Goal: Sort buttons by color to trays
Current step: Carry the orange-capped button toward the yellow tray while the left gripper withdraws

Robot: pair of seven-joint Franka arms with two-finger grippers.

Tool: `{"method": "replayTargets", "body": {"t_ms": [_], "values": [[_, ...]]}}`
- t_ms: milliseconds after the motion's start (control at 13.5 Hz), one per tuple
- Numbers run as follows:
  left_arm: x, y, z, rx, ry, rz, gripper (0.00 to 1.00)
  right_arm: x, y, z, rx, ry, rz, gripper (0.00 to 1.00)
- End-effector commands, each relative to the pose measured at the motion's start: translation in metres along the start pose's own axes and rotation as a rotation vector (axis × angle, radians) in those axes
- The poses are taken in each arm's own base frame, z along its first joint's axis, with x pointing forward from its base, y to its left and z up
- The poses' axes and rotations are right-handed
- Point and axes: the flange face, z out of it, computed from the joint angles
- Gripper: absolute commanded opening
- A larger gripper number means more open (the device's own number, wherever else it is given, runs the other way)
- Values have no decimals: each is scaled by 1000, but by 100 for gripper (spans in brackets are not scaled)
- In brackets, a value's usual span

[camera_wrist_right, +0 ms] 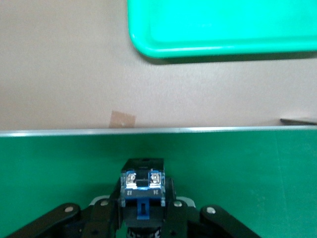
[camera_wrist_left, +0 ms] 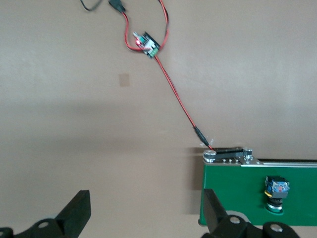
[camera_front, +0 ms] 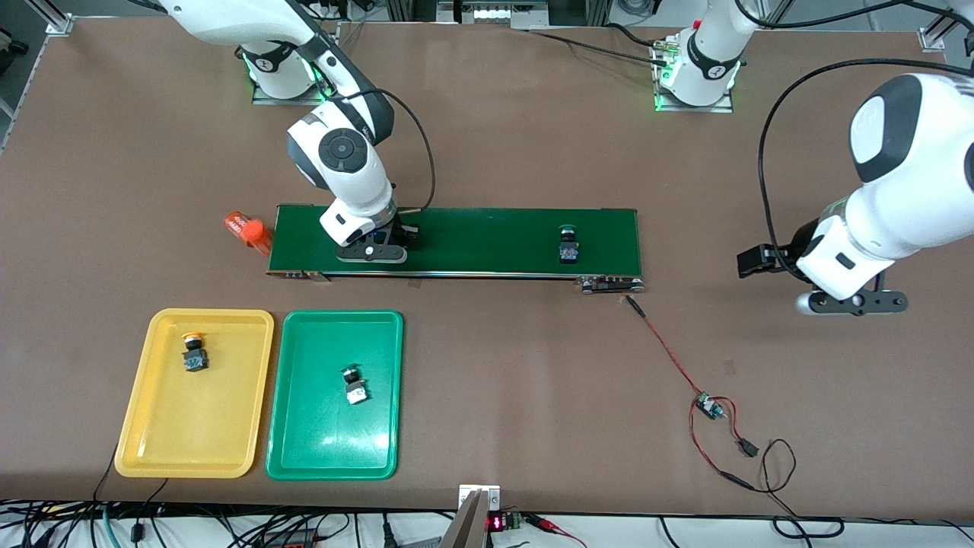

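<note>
Orange cylinder (camera_front: 248, 230) beside conveyor belt (camera_front: 487, 240)

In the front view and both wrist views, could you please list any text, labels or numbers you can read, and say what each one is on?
Nothing can be read with confidence.
Orange cylinder at the belt's end toward the right arm: white print, too small to read.
Display at the table edge nearest the camera: red lit digits, too blurred to read.
Button in the right gripper: tiny marks by its metal terminals, unreadable.
Arm bases: round emblems, no legible words.
</note>
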Motion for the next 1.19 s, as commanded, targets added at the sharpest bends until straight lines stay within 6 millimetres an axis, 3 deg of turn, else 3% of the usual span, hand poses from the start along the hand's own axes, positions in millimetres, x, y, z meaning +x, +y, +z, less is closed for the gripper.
{"method": "replayTargets", "body": {"t_ms": [0,149,223,446,669,892,966,1115], "values": [[1,-35,-24,8,27,-45,100,24,8,-23,-23,22,18,0],[0,-46,-41,7,57,-62,100,43,23,-46,-57,23,-18,0],[-3,-49,-50,6,71,-65,100,56,40,-61,-78,19,-43,0],[-16,-48,-72,2,96,-68,100,93,101,-108,-151,-35,-141,0],[-24,-50,-83,6,66,-74,100,130,170,-131,-130,-43,-287,0],[-33,-59,-96,9,19,-59,100,161,254,-120,-86,-63,-347,1],[-38,-64,-97,11,-13,-58,100,171,288,-107,-70,-76,-379,1],[-44,-74,-103,12,-8,-63,100,190,331,-79,-17,-42,-457,1]]}}
